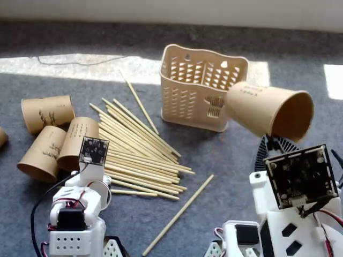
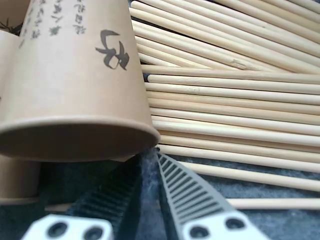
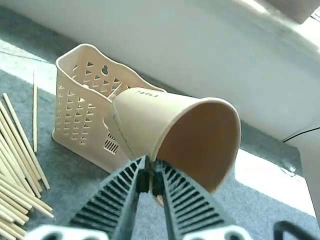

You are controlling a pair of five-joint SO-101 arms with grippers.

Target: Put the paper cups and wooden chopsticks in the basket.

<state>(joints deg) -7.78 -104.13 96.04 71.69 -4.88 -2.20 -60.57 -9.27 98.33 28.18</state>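
Observation:
A cream plastic basket (image 1: 203, 91) stands upright at the back middle. My right gripper (image 3: 150, 167) is shut on the rim of a paper cup (image 1: 268, 110), held tilted in the air beside the basket's (image 3: 82, 107) right end, mouth facing me. Three more paper cups (image 1: 47, 112) (image 1: 43, 152) (image 1: 79, 142) lie on their sides at the left. A pile of several wooden chopsticks (image 1: 139, 155) lies right of them. My left gripper (image 2: 151, 155) is shut, its tips low on the carpet against the rim of a lying cup (image 2: 75, 75), next to the chopsticks (image 2: 235, 105).
One chopstick (image 1: 179, 214) lies apart near the front middle, another (image 1: 138, 101) left of the basket. Part of a further cup (image 1: 2, 136) shows at the left edge. A thin cable (image 1: 75, 60) runs along the sunlit strip at the back.

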